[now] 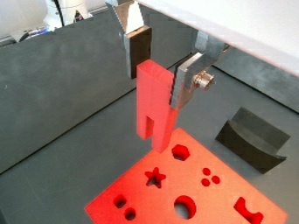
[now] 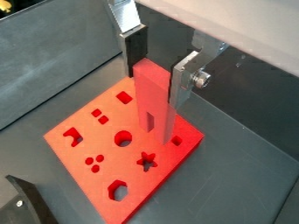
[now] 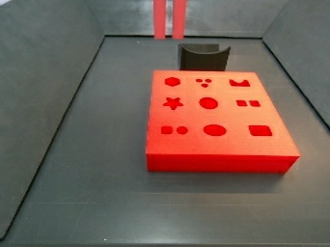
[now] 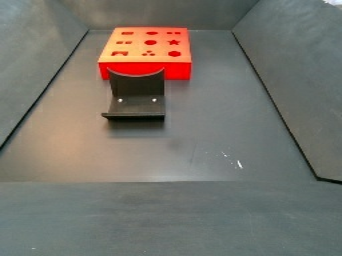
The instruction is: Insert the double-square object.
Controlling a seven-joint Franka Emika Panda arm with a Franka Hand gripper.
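My gripper [image 1: 162,74] is shut on the double-square object [image 1: 155,101], a slim red peg of two joined square bars that hangs straight down between the silver fingers [image 1: 187,77]. Both wrist views show the grip [image 2: 160,74] on the peg [image 2: 155,105]. The peg is held well above the flat red block with shaped cutouts [image 1: 216,197], its lower end over the block near one edge [image 2: 176,149]. In a side view only the peg's two bars [image 3: 172,17] show at the upper edge. The gripper itself is out of both side views.
A dark curved holder [image 3: 203,56] stands on the floor just beyond the red block [image 3: 226,150]; it also shows in another side view [image 4: 135,100] in front of the block [image 4: 147,68] and in both wrist views [image 1: 254,136] [image 2: 30,201]. Grey walls enclose the dark floor.
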